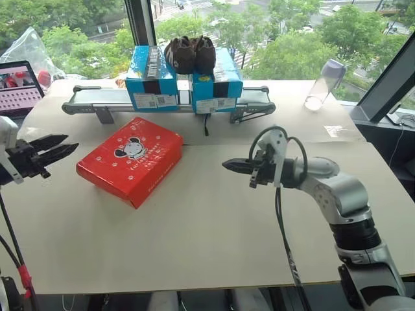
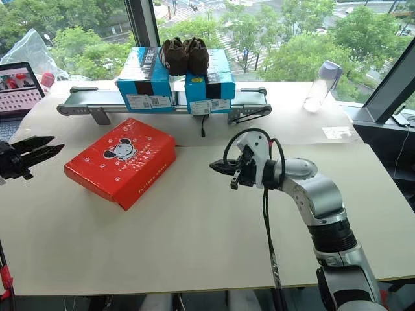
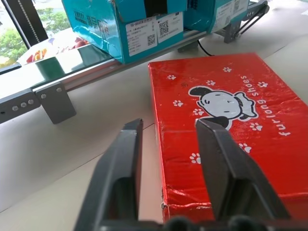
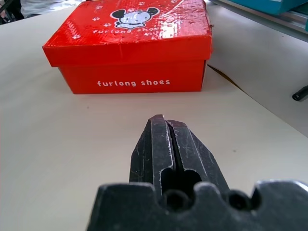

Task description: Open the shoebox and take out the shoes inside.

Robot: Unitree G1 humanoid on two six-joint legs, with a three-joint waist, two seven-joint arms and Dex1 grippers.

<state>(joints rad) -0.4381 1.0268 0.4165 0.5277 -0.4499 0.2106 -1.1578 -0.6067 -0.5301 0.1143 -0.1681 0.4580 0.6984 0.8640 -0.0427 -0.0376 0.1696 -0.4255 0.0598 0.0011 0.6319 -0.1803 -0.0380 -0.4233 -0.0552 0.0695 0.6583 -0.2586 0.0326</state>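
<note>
A red shoebox (image 1: 130, 160) lies flat on the pale table (image 1: 214, 233), lid down and closed, a white cartoon mouse and paw prints on top. It sits toward the robot's left half of the table, turned at a slant, one corner pointing toward the robot.

The left gripper (image 1: 57, 146) hangs above the table just to the left of the shoebox, pointing at it but apart from it. Its two black fingers (image 3: 219, 163) stand spread with a clear gap between them, gripping nothing; from the wrist, the near corner of the red lid shows through that gap.

The right gripper (image 1: 232, 166) hovers over the middle of the table, to the right of the shoebox and well apart from it, pointing toward its long side. Its fingers (image 4: 166, 149) are pressed tight together with nothing between them.

Behind the shoebox, along the window, a grey conveyor (image 1: 97, 100) carries two blue boxes (image 1: 152, 79), with a pair of dark brown shoes (image 1: 189, 53) resting on top. A clear bottle (image 1: 323, 85) stands on the far right of the table, and an open laptop stands at the far left.
</note>
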